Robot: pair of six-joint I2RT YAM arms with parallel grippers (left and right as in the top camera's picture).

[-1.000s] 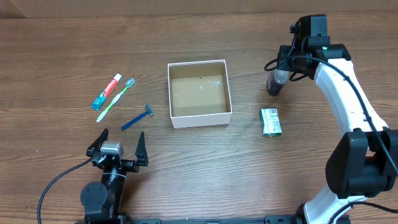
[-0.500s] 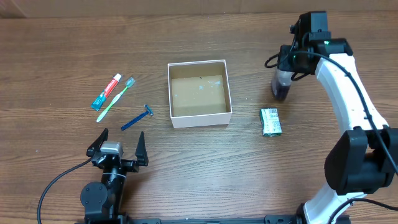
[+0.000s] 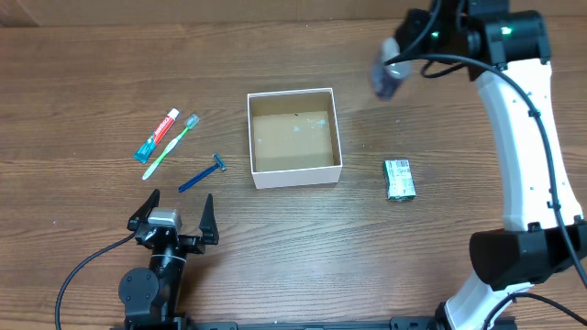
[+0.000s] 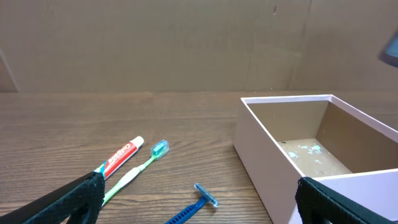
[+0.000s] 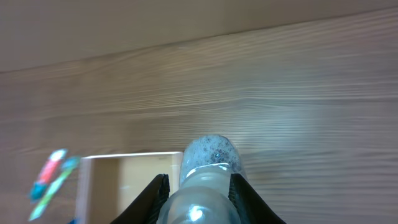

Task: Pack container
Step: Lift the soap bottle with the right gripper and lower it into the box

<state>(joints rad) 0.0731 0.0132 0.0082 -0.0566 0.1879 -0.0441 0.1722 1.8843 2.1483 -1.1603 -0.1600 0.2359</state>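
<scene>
**Right claw [image 5: 202,208]: pinched on a bottle, not yet over the box**

Clamps both fingers around a small clear bottle [image 5: 208,168], rounded frothy end pointing away from the wrist camera. Holds it in the air above the table [image 3: 92,73], beyond the far right corner of the container [image 3: 295,173] and apart from it. Just past the bottle, catches one corner of the white-walled box. Further off, picks up only red and green smears, probably the toothpaste tube [image 3: 158,134] and the toothbrush [image 3: 171,145].

Down at the near table edge, shows the left claw [image 3: 174,218] spread wide and empty. Ahead of it, finds a blue razor [image 3: 202,173], then the toothbrush and tube side by side. Places the container mid-table, open-topped, nothing inside but pale specks on the brown bottom. To the right of the box, leaves a green packet [image 3: 399,179] lying flat.

To do this step well:
- Bring the bottle fully over the brown bottom before descending.
- Sink it below the rim, then ease the fingers apart.
- Lay it along one wall to save room for the other items.
- Avoid clipping the cardboard, likely light enough to slide.

Cannot make out the bottle's cap, label or fill: buried in the grip from the wrist, motion-blurred from overhead. Cannot read the packet's print. Loses the container's right side past the left wrist frame's edge.
</scene>
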